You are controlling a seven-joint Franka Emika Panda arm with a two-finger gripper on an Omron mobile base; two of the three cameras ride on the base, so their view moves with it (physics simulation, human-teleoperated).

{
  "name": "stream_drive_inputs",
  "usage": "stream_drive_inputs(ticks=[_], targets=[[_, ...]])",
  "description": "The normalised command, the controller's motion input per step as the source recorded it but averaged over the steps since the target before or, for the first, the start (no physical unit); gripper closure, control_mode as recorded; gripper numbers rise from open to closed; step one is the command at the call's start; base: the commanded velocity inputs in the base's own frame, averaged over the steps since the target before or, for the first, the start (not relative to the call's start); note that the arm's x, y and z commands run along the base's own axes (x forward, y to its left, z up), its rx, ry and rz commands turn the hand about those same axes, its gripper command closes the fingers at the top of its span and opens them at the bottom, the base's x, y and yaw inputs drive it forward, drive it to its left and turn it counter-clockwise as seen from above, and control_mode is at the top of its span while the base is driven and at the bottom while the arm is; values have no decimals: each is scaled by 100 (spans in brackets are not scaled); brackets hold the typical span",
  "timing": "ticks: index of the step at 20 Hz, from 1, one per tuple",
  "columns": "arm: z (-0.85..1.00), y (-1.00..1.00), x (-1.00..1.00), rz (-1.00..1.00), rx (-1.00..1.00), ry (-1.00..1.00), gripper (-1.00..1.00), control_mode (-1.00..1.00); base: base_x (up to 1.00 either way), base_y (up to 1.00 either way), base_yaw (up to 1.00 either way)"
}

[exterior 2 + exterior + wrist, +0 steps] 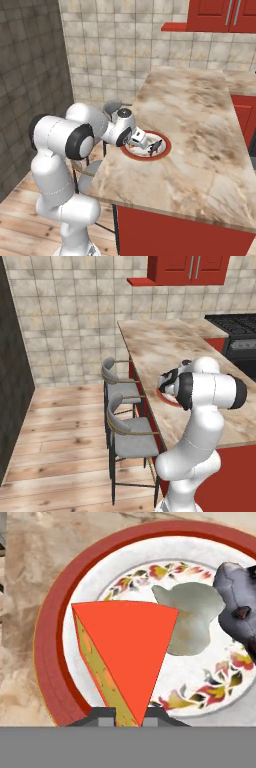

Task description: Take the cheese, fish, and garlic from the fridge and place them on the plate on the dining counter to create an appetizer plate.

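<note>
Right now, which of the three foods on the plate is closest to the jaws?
The cheese, the orange wedge whose point lies between the jaws. The pale garlic and dark grey fish lie farther across the plate.

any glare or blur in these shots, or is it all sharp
Hand view: no glare, flat even light, cheese and garlic sharp-edged. Both base views: evenly lit, no glare; the plate and fish look small and coarse.

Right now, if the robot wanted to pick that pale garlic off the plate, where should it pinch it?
Probably across the garlic's rounded middle, coming straight down from above. It is a lumpy bulb lying on the plate, with the cheese close on one side and the fish on the other, so the fingers should close along the free direction between them.
</note>
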Motion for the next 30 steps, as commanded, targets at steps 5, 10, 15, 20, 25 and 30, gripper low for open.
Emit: stream_drive_inputs(ticks=[5,10,15,20,25,30], targets=[[-17,-9,31,-2,0,0,100,-100,0,0,0],[-25,-11,25,-1,0,0,100,-100,0,0,0],[-27,0,5,0,0,1,-100,-100,0,0,0],[7,0,-22,0,0,0,-100,-100,0,0,0],[57,0,-72,0,0,-3,-100,-100,0,0,0],[98,0,-81,0,0,-7,-100,-100,0,0,0]])
